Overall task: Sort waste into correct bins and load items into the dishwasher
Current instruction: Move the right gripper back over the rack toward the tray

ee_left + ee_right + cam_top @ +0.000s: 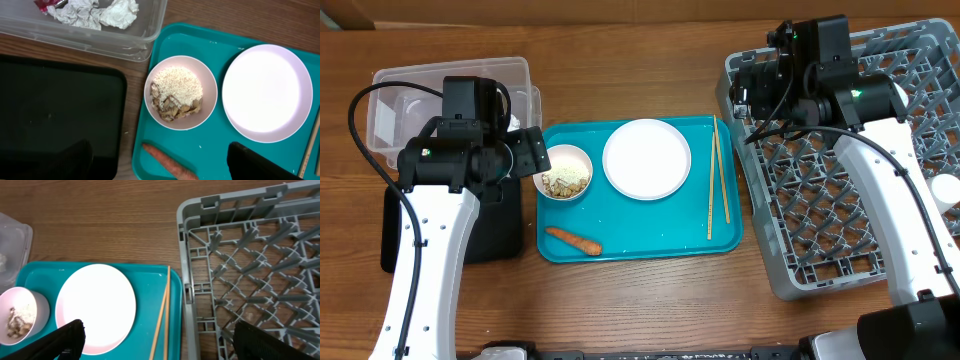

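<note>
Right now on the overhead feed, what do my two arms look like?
Both match. The left arm and right arm have smooth, rounded white link shells with boxy black joint and wrist housings. A thin black cable loops beside the left one and runs along its shell. Small green lights glow on the black housings. The jaws are black.

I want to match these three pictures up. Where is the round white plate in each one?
Overhead: white plate sits centre, on the teal tray.
Left wrist: plate at the right edge, beside the bowl.
Right wrist: plate lower left, just left of the chopsticks.
Shared landmark: the teal tray under it shows in all three.
</note>
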Controlling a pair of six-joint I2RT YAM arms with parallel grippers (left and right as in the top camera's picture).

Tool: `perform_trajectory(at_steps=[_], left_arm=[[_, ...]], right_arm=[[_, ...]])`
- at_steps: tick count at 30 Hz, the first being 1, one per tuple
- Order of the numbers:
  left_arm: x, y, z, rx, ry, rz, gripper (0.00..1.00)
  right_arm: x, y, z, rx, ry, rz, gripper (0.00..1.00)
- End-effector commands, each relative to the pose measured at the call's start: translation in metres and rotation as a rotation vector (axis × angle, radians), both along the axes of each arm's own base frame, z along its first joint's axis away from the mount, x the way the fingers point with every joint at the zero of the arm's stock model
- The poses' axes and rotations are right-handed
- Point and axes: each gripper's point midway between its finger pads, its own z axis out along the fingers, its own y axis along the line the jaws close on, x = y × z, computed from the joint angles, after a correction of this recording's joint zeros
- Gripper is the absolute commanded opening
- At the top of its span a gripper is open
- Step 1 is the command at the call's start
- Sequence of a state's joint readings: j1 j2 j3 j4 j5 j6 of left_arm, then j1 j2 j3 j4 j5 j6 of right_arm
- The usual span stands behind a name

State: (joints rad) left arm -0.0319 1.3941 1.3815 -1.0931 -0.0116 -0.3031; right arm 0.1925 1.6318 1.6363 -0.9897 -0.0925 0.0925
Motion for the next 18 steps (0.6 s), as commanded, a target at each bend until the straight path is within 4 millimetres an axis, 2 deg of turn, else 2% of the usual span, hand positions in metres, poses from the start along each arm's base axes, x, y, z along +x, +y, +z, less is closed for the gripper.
perform_trajectory(at_steps=[1, 6, 14, 18], left_arm=[[0.001, -0.003, 0.003, -0.009, -0.004, -0.014, 0.88], [0.000, -0.003, 0.003, -0.011, 0.001, -0.014, 0.88], [-0.003, -0.006, 0.001, -0.031, 0.014, -0.021, 0.88], [-0.003, -0.006, 0.001, -0.031, 0.015, -0.021, 0.88]], right_arm=[[-0.002, 0.009, 0.003, 0.024, -0.003, 0.045, 0.97], [-0.008, 0.024, 0.003, 0.096, 0.019, 0.102, 0.97], [-0.012, 0.027, 0.000, 0.101, 0.034, 0.113, 0.97], [-0.015, 0.041, -0.004, 0.095, 0.043, 0.150, 0.97]])
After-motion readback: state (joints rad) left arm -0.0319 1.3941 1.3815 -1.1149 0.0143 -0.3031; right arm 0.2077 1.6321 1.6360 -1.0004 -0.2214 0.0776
